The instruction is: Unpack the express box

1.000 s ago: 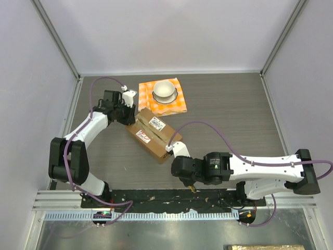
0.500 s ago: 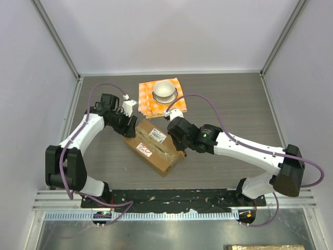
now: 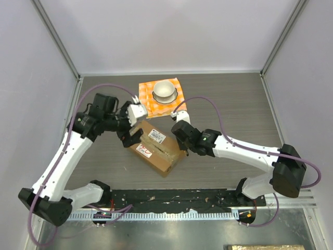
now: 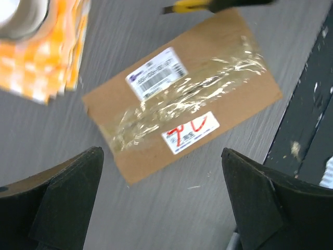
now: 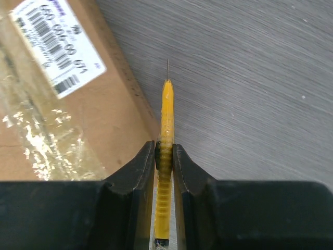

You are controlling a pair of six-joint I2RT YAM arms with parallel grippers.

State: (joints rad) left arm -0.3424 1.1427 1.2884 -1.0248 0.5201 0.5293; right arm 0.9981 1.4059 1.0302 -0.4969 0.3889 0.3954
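Left end effector (image 4: 161, 156) is held wide apart, pointed down over the express box (image 4: 218, 57); the right end effector (image 5: 164, 148) is clamped on a yellow cutter (image 5: 167, 114) at its edge.

L gripper (image 4: 160, 166) off express box (image 4: 182, 99), opened wide — R gripper (image 5: 164, 151) swung cutter (image 5: 167, 114) to far edge.

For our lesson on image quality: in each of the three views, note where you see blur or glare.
Left wrist: whole frame motion-blurred, the orange checked cloth smeared, glare on the tape across the express box. Right wrist: the yellow cutter in the right gripper is sharp, the shipping label soft. Top external: even light, crisp.
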